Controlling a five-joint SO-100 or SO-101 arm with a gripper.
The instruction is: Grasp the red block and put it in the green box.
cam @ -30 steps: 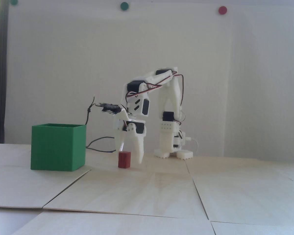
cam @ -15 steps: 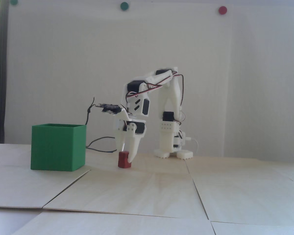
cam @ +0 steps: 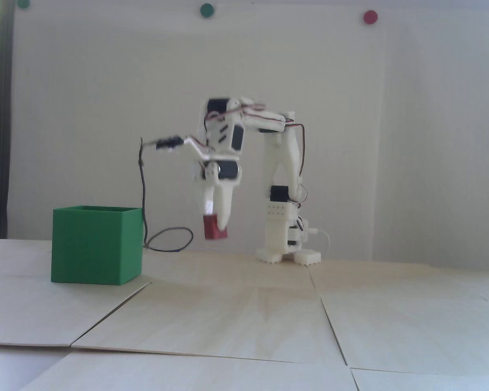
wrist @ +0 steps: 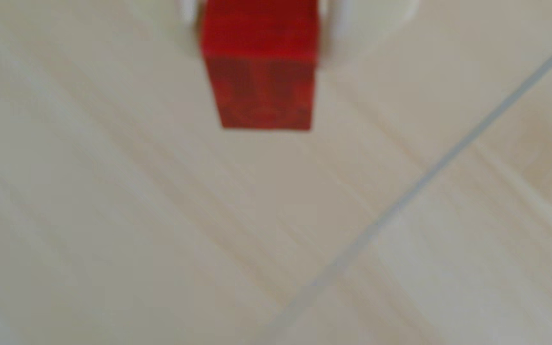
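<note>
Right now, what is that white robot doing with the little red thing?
The white robot arm is holding the red block in its pincer and has it up in the air above the wooden table. The green box sits to the left in the fixed view, open on top, and the block is not in it yet. The block hangs a bit lower than the box's top edge.

Matt green box [cam: 95, 245] on pale wood table [cam: 244, 317].

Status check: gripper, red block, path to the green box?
Gripper shut on red block, block clear of the table. Green box sits left in the fixed view, open top empty-side up, block's bottom below its rim. Black cable hangs between them.
</note>
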